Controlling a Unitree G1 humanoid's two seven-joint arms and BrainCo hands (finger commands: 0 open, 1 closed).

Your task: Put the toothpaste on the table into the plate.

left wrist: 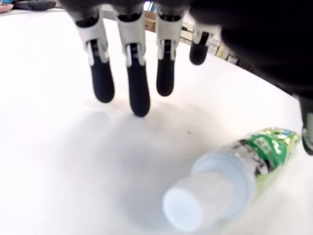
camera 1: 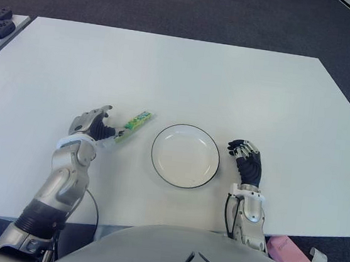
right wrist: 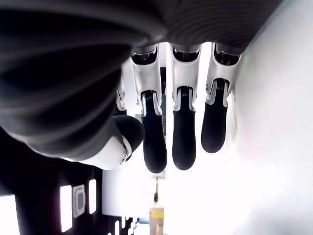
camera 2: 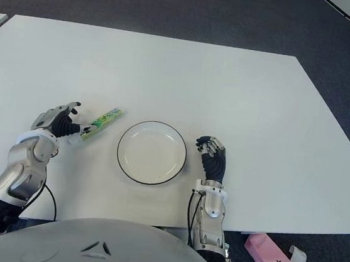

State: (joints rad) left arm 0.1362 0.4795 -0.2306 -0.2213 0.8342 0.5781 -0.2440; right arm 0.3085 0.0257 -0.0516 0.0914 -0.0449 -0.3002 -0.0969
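Toothpaste [camera 1: 134,125], one tube, lies by open-fingered left hand [camera 1: 91,123], beside one plate [camera 1: 185,155].

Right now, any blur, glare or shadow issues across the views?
Left wrist view: toothpaste cap blurred, soft shadow beneath left hand. Right wrist view: table blown out white, right hand dark against it. Eye views: even light, plate sharp.
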